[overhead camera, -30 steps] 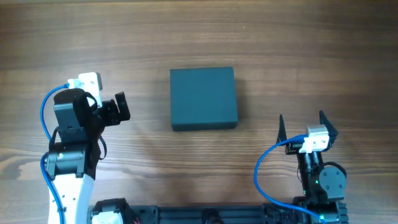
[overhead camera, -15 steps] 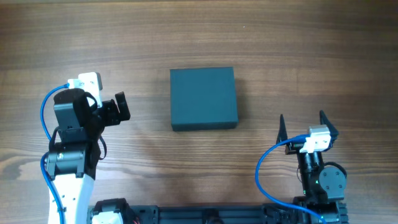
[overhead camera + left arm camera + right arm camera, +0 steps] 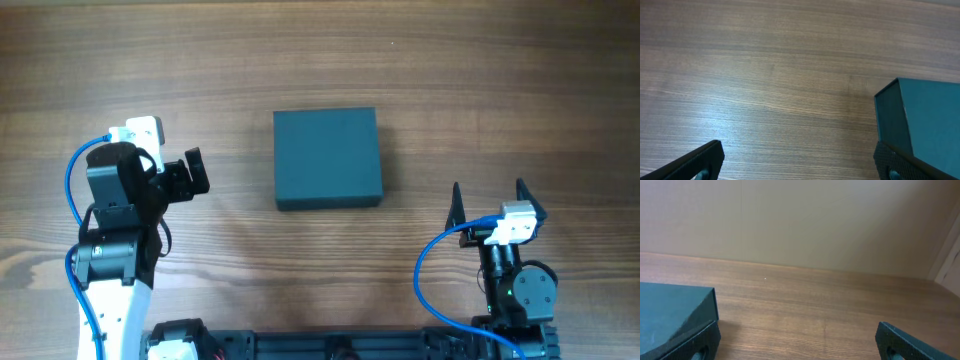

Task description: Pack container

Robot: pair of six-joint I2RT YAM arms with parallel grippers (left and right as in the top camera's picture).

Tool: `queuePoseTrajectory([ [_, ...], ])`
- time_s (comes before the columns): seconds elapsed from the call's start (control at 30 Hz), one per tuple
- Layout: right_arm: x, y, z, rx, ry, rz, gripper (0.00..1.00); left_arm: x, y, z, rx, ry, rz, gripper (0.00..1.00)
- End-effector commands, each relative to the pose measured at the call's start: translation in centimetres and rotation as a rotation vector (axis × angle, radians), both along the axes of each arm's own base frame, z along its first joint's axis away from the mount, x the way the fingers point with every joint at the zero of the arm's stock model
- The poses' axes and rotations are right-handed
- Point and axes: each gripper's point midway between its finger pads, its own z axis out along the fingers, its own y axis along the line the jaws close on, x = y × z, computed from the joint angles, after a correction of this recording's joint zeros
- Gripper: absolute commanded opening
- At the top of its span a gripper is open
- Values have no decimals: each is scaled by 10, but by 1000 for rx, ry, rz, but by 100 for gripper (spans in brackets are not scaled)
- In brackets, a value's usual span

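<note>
Left gripper [image 3: 197, 172]: black two-finger jaws spread wide and empty, left of the dark teal-grey matte rectangular container [image 3: 327, 157], pointing forward and down at the bare table beside it, well apart. Right gripper [image 3: 488, 190]: jaws likewise apart, holding nothing, right of the container and nearer the robot's base. The container lies closed and flat on the brown wood-grain table [image 3: 480, 80], between the two grippers.

Even bright light; soft shadows; mild sheen on table [image 3: 740, 115]; focus sharp.
</note>
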Motion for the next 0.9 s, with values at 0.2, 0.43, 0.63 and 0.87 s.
queuePoseTrajectory([
  [0.2, 0, -2, 4, 22, -18, -16, 100, -1, -2, 2, -17, -10, 0, 100],
  [0.43, 0, -2, 4, 22, -18, -16, 100, -5, -2, 2, -17, -6, 0, 100],
  [0.63, 0, -2, 4, 22, -18, -16, 100, -58, -24, 12, -23, 15, -71, 100],
  [0.87, 0, -2, 4, 22, -18, -16, 100, -104, -48, 55, -24, -254, -189, 100],
])
